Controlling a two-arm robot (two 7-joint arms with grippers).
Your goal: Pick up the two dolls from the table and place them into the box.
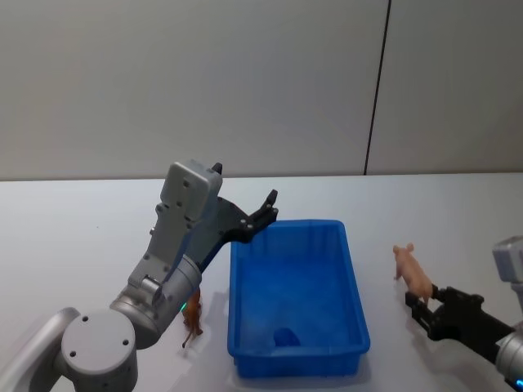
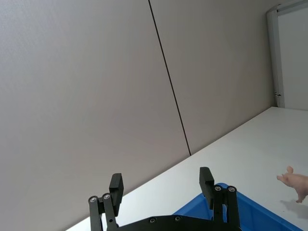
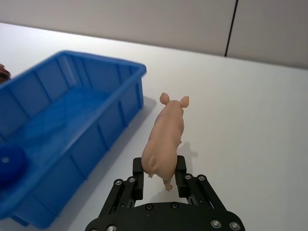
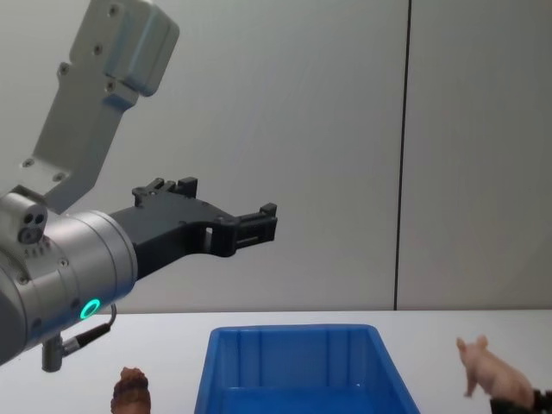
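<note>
The pale pink doll [image 3: 168,130] is held slightly above the white table [image 1: 458,220] just right of the blue box [image 1: 353,286]. My right gripper [image 3: 160,167] is low over the table, shut on the doll's hindquarters, one finger pressed against each flank. The same doll [image 1: 410,268] points its snout away from me. The reddish-brown doll [image 1: 193,320] stands on the table close to the box's left wall, partly hidden behind my left arm. My left gripper [image 2: 161,178] is raised high above the box's far left corner, open and holding nothing.
A small dark blue round thing [image 1: 284,336] lies on the box floor near the front wall. A grey panelled wall [image 1: 245,82] closes off the far side of the table. Bare tabletop stretches behind the box and to both sides.
</note>
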